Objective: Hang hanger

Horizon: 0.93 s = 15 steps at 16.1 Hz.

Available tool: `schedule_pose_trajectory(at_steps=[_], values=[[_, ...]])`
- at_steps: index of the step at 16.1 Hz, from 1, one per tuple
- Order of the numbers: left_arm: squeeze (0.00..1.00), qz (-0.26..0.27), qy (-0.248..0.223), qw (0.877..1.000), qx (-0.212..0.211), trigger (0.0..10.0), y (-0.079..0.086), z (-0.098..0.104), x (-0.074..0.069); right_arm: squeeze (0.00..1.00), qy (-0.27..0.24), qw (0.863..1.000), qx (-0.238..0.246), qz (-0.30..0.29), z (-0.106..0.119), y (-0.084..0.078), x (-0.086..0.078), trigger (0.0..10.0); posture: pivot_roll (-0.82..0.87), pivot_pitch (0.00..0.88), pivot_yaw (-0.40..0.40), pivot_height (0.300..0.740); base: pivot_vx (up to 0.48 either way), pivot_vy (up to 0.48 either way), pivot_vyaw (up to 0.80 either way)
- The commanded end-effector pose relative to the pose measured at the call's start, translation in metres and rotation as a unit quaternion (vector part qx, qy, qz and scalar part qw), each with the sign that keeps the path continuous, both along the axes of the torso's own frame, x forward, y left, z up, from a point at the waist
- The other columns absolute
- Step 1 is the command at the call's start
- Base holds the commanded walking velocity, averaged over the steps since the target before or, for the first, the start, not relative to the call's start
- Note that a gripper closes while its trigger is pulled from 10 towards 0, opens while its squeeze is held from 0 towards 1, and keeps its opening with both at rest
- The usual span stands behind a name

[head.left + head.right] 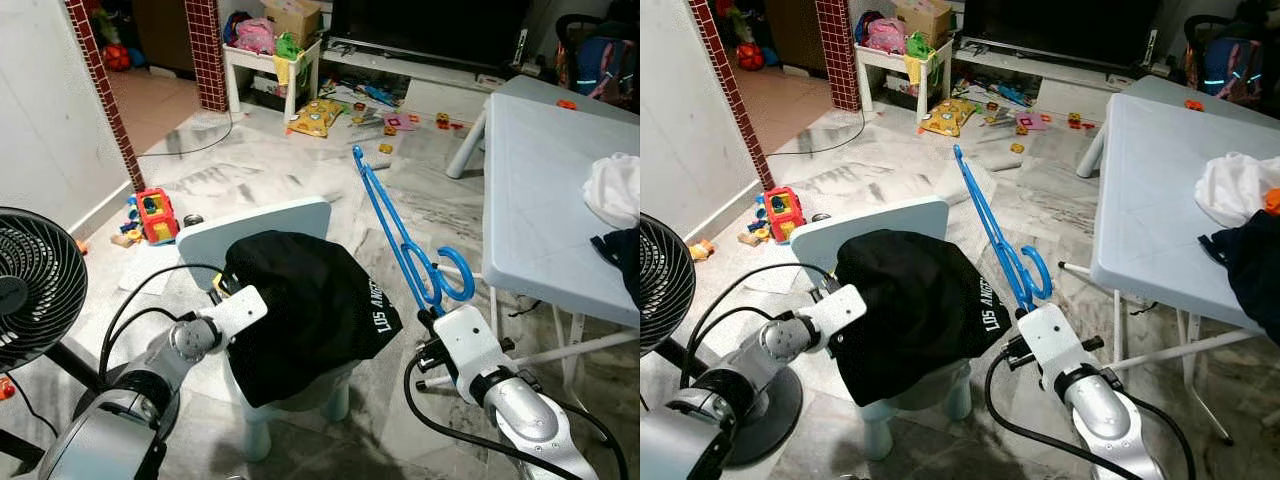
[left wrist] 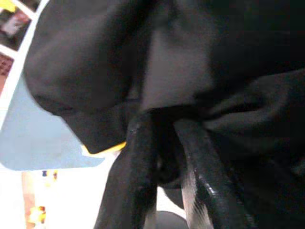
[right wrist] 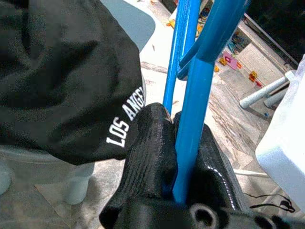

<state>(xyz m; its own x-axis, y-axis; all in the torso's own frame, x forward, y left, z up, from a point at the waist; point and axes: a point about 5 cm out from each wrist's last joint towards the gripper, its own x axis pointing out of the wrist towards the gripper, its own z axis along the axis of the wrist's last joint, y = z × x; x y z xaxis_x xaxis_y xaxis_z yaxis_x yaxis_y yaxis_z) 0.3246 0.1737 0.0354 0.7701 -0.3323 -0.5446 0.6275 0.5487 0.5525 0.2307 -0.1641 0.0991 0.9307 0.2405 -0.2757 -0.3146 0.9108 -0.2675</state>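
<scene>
1. A blue plastic hanger is standing up in the air in front of the robot, to the right of a small chair and just left of a pale blue tabletop.
2. The hanger's long axis is running from the robot's right pincer up and away toward the far floor, leaning to the robot's left. Its hook is sitting low, near the pincer, curling toward the tabletop, while the far tip is pointing at the scattered toys across the room.
3. The right pincer is sitting low at the right, its two black fingers pressing together on one blue bar of the hanger near the hook end, with the bar running up between them.
4. The left pincer is reaching from the lower left into a black T-shirt that is draping over the chair. Its fingers are lying nearly together with a fold of the black cloth bunching between them.
5. White lettering reading "LOS ANGE" is showing along the shirt's hem, on the side facing the hanger.
6. A black fan is standing at the far left.
7. White and dark garments are lying on the right edge of the tabletop.
</scene>
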Motion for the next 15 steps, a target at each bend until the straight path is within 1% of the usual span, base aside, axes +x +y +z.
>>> schedule_pose_trajectory(at_steps=[1, 3, 9, 10, 11, 13, 14, 15], values=[[0.00, 0.003, -0.024, 1.000, 0.005, 0.0, 0.000, 0.008, 0.007, 0.00, -0.006, 1.000, -0.001, 0.003, 0.002, 0.000, 0.002, 10.0, -0.05, 0.010, -0.071, 0.740, 0.000, 0.000, 0.00], [0.00, 0.014, -0.043, 0.999, 0.013, 0.0, 0.003, 0.012, 0.009, 0.00, -0.008, 1.000, -0.001, 0.002, 0.003, 0.000, 0.003, 10.0, -0.05, 0.007, -0.070, 0.740, 0.000, 0.000, 0.00], [0.00, 0.017, -0.060, 0.998, 0.011, 0.0, 0.004, 0.015, 0.011, 0.00, -0.010, 1.000, -0.002, 0.002, 0.003, 0.000, 0.005, 10.0, -0.04, 0.003, -0.074, 0.740, 0.000, 0.000, 0.00], [0.00, 0.011, -0.074, 0.997, 0.017, 0.0, 0.003, 0.018, 0.013, 0.00, -0.010, 1.000, -0.002, 0.002, 0.003, 0.000, 0.005, 10.0, -0.04, 0.004, -0.074, 0.740, 0.000, 0.000, 0.00], [0.00, 0.015, -0.100, 0.995, 0.016, 0.0, 0.003, 0.025, 0.017, 0.00, -0.009, 1.000, -0.002, 0.002, 0.003, 0.001, 0.005, 10.0, -0.04, 0.006, -0.074, 0.740, 0.000, 0.000, 0.00], [0.00, 0.023, -0.170, 0.985, 0.025, 0.0, 0.003, 0.044, 0.028, 0.00, -0.009, 1.000, 0.000, 0.002, 0.002, 0.001, 0.005, 10.0, -0.04, 0.007, -0.074, 0.740, 0.000, 0.000, 0.00], [0.00, 0.025, -0.177, 0.984, 0.026, 0.0, 0.003, 0.047, 0.029, 0.00, -0.009, 1.000, 0.000, 0.001, 0.002, 0.001, 0.005, 10.0, -0.04, 0.007, -0.074, 0.740, 0.000, 0.000, 0.00], [0.00, 0.030, -0.202, 0.979, 0.027, 0.0, 0.002, 0.056, 0.034, 0.00, -0.009, 1.000, 0.000, 0.001, 0.002, 0.001, 0.005, 10.0, -0.04, 0.008, -0.075, 0.740, 0.000, 0.000, 0.00]])
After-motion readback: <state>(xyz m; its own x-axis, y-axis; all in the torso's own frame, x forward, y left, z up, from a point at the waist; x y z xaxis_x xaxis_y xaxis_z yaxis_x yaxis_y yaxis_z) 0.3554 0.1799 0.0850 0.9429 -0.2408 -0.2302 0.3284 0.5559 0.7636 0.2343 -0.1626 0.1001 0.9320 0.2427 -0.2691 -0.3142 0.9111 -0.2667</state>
